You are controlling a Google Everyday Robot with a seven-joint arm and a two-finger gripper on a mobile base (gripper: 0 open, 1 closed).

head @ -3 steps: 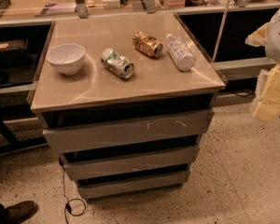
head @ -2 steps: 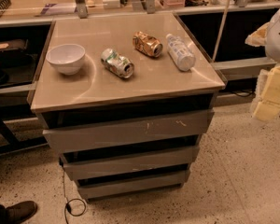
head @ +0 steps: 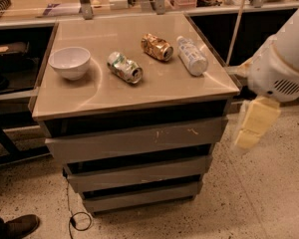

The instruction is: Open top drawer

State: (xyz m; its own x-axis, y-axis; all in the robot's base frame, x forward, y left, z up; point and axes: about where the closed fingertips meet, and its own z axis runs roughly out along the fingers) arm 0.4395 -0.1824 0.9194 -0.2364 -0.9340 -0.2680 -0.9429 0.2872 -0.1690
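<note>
The top drawer [head: 134,141] is the widest grey slanted front panel, just under the beige cabinet top [head: 89,96], with pale scratches right of centre. It is pushed in, and none of its interior shows. Two narrower grey drawer fronts [head: 139,172] sit below it. My gripper [head: 253,126], pale yellow under the white arm [head: 284,66], hangs in the air to the right of the cabinet, higher than the cabinet top and a short way off its right front corner, touching nothing.
On the cabinet top lie a white bowl [head: 70,61], a crushed green can [head: 124,67], a crushed brown can [head: 157,47] and a plastic bottle [head: 192,55]. A cable [head: 72,215] and a shoe [head: 17,226] lie on the speckled floor at the left. Shelving stands behind.
My gripper and arm have moved left and down, closer to the right end of the top drawer. The drawer and the things on top have not moved.
</note>
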